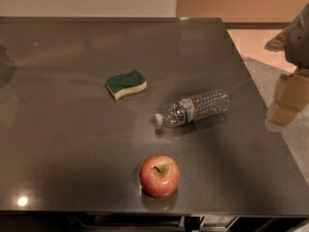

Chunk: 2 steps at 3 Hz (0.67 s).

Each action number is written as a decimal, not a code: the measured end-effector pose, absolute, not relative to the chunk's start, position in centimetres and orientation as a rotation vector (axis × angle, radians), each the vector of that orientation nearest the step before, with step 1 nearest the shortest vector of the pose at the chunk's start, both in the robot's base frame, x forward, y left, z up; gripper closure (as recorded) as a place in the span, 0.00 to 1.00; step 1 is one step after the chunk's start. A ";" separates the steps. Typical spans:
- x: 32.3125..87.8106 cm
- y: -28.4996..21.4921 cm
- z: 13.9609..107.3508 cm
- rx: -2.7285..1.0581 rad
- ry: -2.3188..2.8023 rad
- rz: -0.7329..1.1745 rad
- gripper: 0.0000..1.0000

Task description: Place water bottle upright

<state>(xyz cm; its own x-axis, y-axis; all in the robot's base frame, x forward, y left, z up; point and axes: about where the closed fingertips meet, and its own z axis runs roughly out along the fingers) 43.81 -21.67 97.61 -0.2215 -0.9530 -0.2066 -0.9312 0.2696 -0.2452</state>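
Observation:
The water bottle (193, 108) lies on its side on the dark grey table (72, 129), right of the middle. It is clear and ribbed, with a red-white-blue label band. Its white cap (158, 118) points to the front left. My gripper (286, 104) hangs at the right edge of the view, beyond the table's right edge. It is well to the right of the bottle's base and not touching it. It holds nothing that I can see.
A green and yellow sponge (126, 83) lies behind and left of the bottle. A red apple (160, 175) stands near the table's front edge, in front of the bottle. The table's right edge (270, 124) runs between the bottle and my gripper.

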 end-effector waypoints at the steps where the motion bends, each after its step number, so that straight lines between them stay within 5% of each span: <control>1: 43.8 -21.7 97.6 -1.725 2.232 -0.098 0.00; 2: 44.0 -21.4 97.7 -1.731 2.219 -0.099 0.00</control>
